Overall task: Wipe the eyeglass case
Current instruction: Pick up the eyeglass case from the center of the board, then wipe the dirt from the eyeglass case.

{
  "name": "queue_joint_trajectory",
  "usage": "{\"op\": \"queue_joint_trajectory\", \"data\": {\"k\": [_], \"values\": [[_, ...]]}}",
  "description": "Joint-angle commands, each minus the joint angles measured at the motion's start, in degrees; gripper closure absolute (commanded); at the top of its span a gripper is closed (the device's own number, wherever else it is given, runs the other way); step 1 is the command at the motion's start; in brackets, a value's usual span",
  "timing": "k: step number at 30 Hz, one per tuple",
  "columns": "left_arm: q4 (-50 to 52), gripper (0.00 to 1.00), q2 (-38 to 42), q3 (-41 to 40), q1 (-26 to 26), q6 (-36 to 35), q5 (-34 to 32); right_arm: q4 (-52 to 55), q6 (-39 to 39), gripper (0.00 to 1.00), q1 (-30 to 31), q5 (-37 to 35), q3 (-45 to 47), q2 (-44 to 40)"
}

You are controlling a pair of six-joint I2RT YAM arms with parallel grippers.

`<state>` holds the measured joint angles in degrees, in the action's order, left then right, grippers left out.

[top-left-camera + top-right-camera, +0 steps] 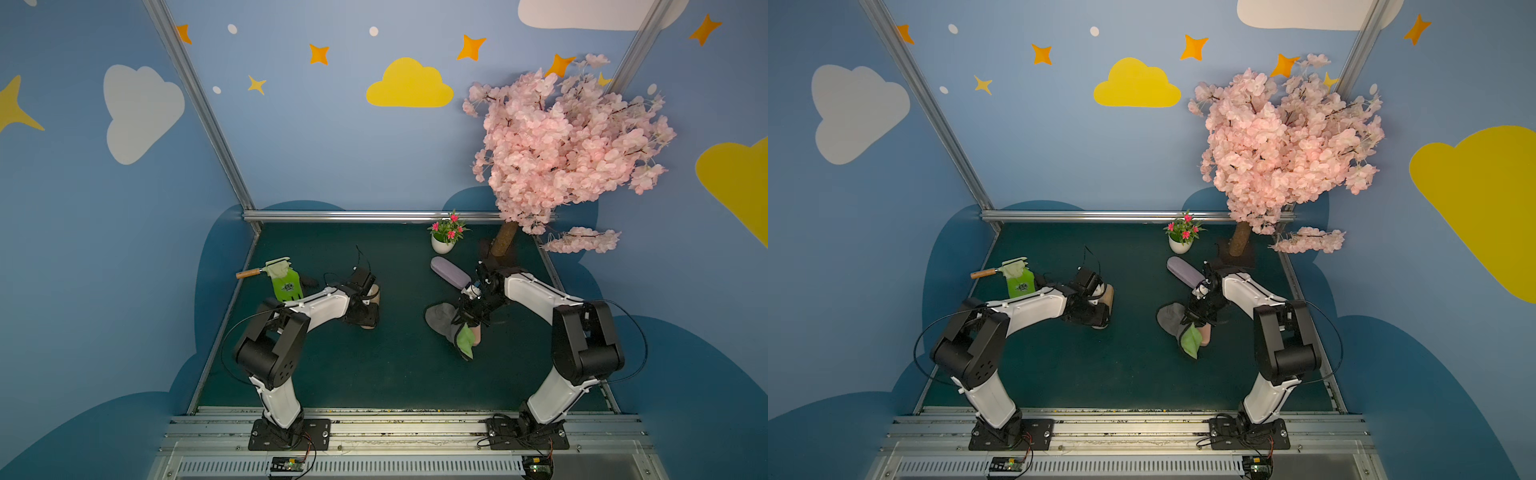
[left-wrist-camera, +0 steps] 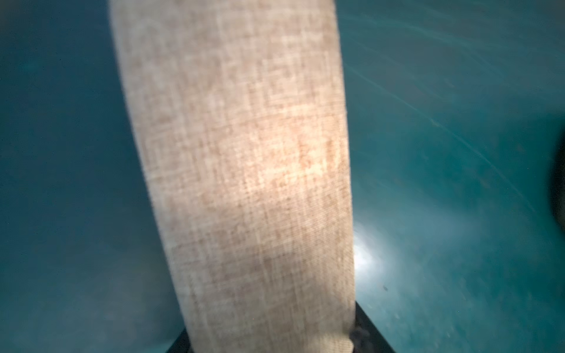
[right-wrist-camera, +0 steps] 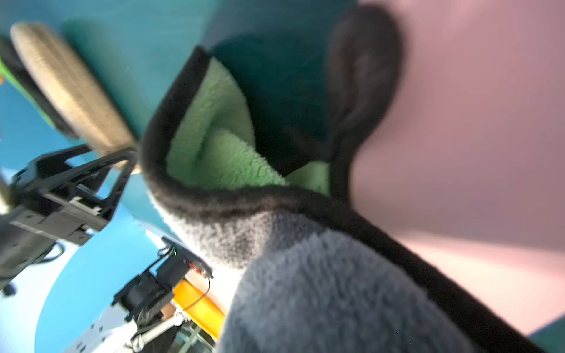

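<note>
Left gripper point(image 1: 369, 309): closed onto the beige fabric eyeglass case point(image 2: 244, 168), clamped near one end. In the left wrist view the rest of the case runs away from the jaws over the mat. Whether it rests on the mat or is held just clear of it, I cannot tell.

Right gripper point(image 1: 468, 322): closed, pinching a fleece cloth point(image 1: 442, 322) (grey outside, green inside, dark trim), which hangs down to the mat.

Tabletop point(image 1: 374, 374): dark green mat. The eyeglass case sits left of centre, and the cloth is right of centre, well apart from it.

Blossom tree point(image 1: 561, 145): pink, at the far right corner, with its trunk just behind the right arm.

Purple case point(image 1: 451, 272): lies on the mat just beyond the right wrist, near the tree's base, and no gripper is on it.

Green glove point(image 1: 286, 284): far left, beside the left arm's forearm.

Flower pot point(image 1: 442, 243): white, with pink blooms, at the back between the purple case and the rear rail.

Wooden-handled tool point(image 1: 249, 274): its pale head lies on the far end of the green glove and its handle points toward the left wall.

Pink object point(image 1: 1205, 336): only a small end shows, just beside the cloth's green fold. It fills one side of the right wrist view as a blur, too soft to identify, and contact with the cloth cannot be told.
</note>
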<state>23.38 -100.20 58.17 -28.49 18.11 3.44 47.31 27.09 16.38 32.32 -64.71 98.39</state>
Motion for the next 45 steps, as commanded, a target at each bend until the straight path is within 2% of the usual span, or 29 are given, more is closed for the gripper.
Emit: {"op": "queue_joint_trajectory", "data": {"k": [1,3,6,10,14,18,22,24,27,29,31,32,35,39,45], "values": [[-1.73,0.56,3.32,-2.68,-3.43,-6.95,8.54,2.18,-0.25,1.0,1.64,5.12,-3.41,-4.09],[-2.55,0.58,4.56,-4.25,-6.69,-10.45,9.32,2.09,1.91,1.0,3.53,5.38,-5.71,-6.46],[-4.08,0.59,4.3,-6.06,-10.17,-13.94,9.17,1.17,5.52,1.0,8.56,1.89,-7.57,-8.41],[-4.27,0.62,1.2,-5.19,-10.61,-13.46,9.32,-6.85,13.51,1.0,15.97,0.16,-5.07,-8.38],[-5.82,0.62,0.76,-5.71,-10.76,-13.19,9.57,-18.68,23.51,1.0,20.56,3.73,-2.91,-3.35],[-7.99,0.62,2.67,-8.31,-11.13,-13.15,9.56,-27.62,29.6,1.0,21.41,8.84,0.27,2.73],[-8.96,0.62,3.3,-9.18,-11.14,-13.06,9.2,-26.88,27.82,1.0,20.06,9.73,0.08,8.15],[-9.38,0.64,3.42,-9.6,-11.18,-13.08,9.53,-21.38,23.41,1.0,17.94,7.15,-1.53,10.43],[-9.97,0.69,3.94,-10.59,-11.25,-12.9,9.57,-8.16,14.29,1.0,14.71,-4.3,-7.78,12.97],[-10.36,0.72,4.19,-11.35,-11.32,-12.66,11.83,-3.16,10.84,1.0,13.4,-12.97,-11.16,13.72],[-10.71,0.75,4.17,-11.71,-11.32,-12.27,12.56,-0.92,8.97,1.0,13.4,-17.34,-13.53,13.59],[-10.79,0.77,4.06,-11.77,-11.33,-12.12,12.79,-1.05,8.54,1.0,13.71,-15.93,-13.97,13.04],[-10.55,0.8,3.65,-11.24,-11.33,-11.98,13.66,-3.41,9.31,1.0,16.66,-4.7,-14.36,11.36],[-10.8,0.84,4.25,-10.84,-11.32,-11.78,14.57,-13.75,19.02,1.0,22.22,10.35,-9.89,9.46],[-11.66,0.88,6.48,-11.56,-11.19,-11.6,14.85,-27.41,30.17,1.0,23.99,18.13,-5.91,12.18]]}}
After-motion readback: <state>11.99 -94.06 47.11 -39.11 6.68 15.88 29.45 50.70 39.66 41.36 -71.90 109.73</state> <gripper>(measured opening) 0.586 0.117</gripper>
